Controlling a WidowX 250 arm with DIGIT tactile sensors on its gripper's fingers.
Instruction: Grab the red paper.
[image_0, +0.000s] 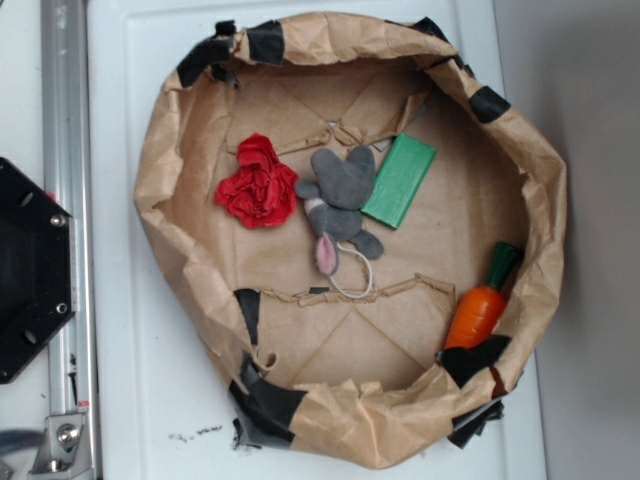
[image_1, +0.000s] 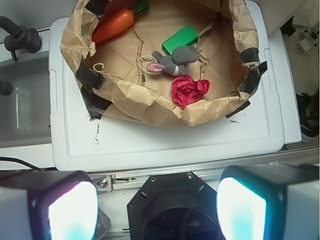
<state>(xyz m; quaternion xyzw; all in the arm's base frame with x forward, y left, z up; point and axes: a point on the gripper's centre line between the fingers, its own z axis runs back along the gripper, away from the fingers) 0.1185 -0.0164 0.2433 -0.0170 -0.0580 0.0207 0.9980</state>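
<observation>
Two fat gripper fingers (image_1: 65, 207) fill the bottom of the wrist view, closest to the camera. They glow pale and blue-green, one at each bottom corner. They stand far apart with a wide gap between them, so the gripper (image_1: 157, 210) is spread open and holds nothing. Between the fingers sits a black base (image_1: 172, 205) with many sides. It shows in the exterior view too, at the left edge.

Biggest of all is the white lid (image_0: 130, 390) under everything. It is flat with round corners. A silver metal rail (image_0: 65, 250) runs along its side next to the black base.

On the lid sits a big brown paper bag (image_0: 545, 230), rolled down to make a low bowl. Its rim is crinkled and patched with black tape (image_0: 270, 405) in many spots.

Inside the bag lie four things. An orange toy carrot (image_0: 478, 312) with a green top leans at the bag's wall, well apart from the rest. A green block (image_0: 400, 180) lies flat near the middle. A grey plush mouse (image_0: 342, 195) with a pink ear touches the green block. Just beside the mouse, on the other side from the block, is the red paper (image_0: 257, 185). It is crumpled like a rose, and it rests on the bag floor close to the wall. The gripper is well apart from it.
</observation>
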